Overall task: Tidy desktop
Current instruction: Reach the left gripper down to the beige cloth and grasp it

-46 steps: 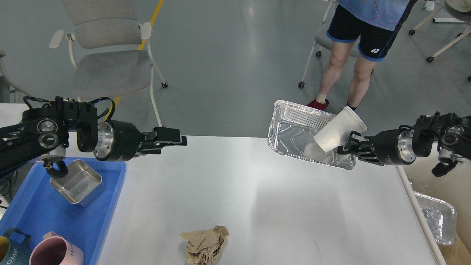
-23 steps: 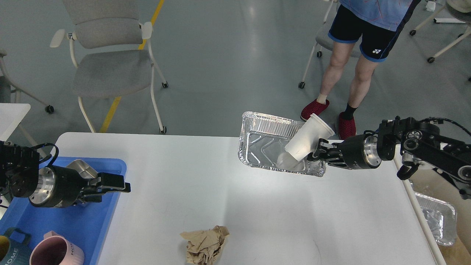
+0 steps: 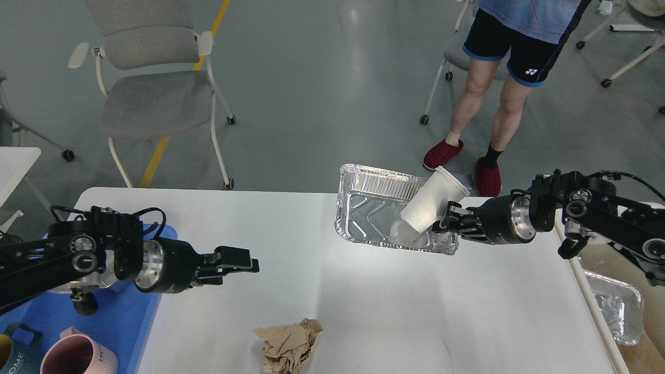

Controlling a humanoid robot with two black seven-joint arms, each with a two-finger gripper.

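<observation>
The desktop (image 3: 363,301) is a wide white table top. A crumpled brown paper ball (image 3: 288,345) lies near its front edge. My right gripper (image 3: 449,226) is shut on the near right corner of a foil tray (image 3: 371,213) and holds it tilted over the table's far edge. A white paper cup (image 3: 434,200) leans inside that tray. My left gripper (image 3: 241,265) is empty, its fingers wide open, above the desktop just right of the blue tray (image 3: 122,322) and up-left of the paper ball.
The blue tray holds a pink mug (image 3: 78,358) and a dark teal mug (image 3: 13,356). A second foil tray (image 3: 615,311) lies beyond the table's right edge. A person (image 3: 493,78) stands behind the table. A grey chair (image 3: 150,88) is at the back left.
My left arm moved from above the blue tray and swung right over the desktop. My right gripper with the foil tray and cup barely moved after coming down and left.
</observation>
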